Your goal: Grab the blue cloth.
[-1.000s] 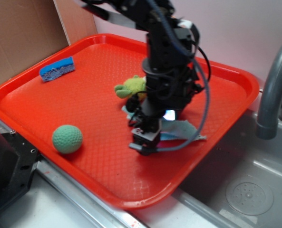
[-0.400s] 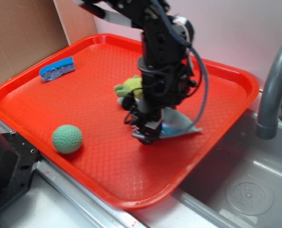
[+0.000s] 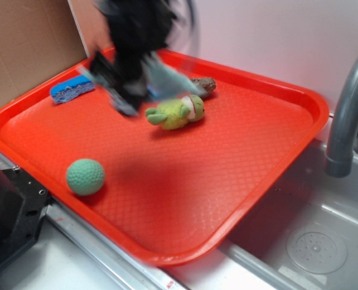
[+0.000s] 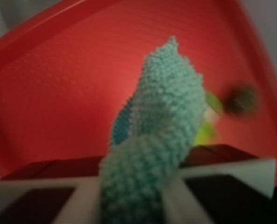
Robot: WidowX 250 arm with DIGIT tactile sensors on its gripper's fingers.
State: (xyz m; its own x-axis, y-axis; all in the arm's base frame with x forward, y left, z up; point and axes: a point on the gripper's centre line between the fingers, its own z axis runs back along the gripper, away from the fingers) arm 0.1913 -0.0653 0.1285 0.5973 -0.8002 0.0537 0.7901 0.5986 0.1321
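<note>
The blue cloth (image 4: 164,126), a pale teal woven rag, hangs bunched between my jaws and fills the middle of the wrist view. My gripper (image 4: 131,198) is shut on it. In the exterior view my gripper (image 3: 123,96) is a dark blur above the back left of the red tray (image 3: 269,175), with the blue cloth (image 3: 169,77) trailing to its right, lifted off the tray.
A green plush toy (image 3: 177,112) lies near the tray's middle back, with a brown object (image 3: 204,85) behind it. A bright blue sponge (image 3: 72,88) sits at the far left, a green dimpled ball (image 3: 86,176) front left. A grey faucet (image 3: 348,115) rises at right.
My gripper has swung fast from the tray's middle right to the back left, carrying the cloth up off the tray. The plush toy and brown object are now uncovered.
</note>
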